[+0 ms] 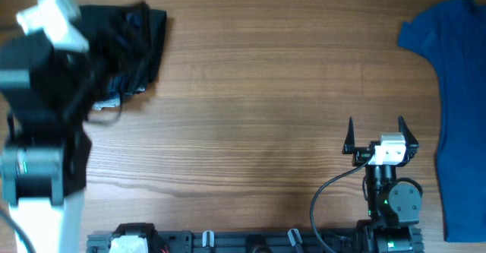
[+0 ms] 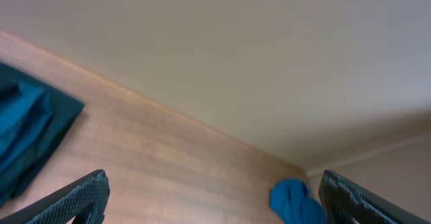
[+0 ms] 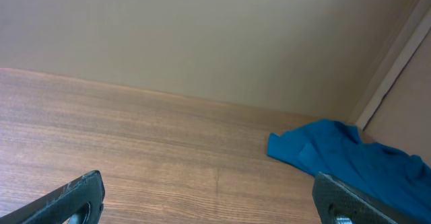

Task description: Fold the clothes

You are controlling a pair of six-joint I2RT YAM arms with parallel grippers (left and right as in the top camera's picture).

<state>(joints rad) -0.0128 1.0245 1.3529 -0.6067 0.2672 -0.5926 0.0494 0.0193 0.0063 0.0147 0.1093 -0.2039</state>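
A stack of folded dark garments lies at the table's far left, partly under my left arm. It shows in the left wrist view [image 2: 37, 133] at the left edge with blue folds in it. A bright blue shirt [image 1: 456, 109] lies spread along the right edge; it shows in the left wrist view [image 2: 293, 200] and in the right wrist view [image 3: 350, 160]. My left gripper [image 2: 215, 204] is open and empty, raised above the table. My right gripper [image 1: 377, 135] is open and empty near the front edge, left of the blue shirt.
The wooden table [image 1: 258, 86] runs between the stack and the blue shirt. A beige wall [image 3: 202, 35] stands behind its far edge. The arm bases and a rail [image 1: 250, 241] sit along the front edge.
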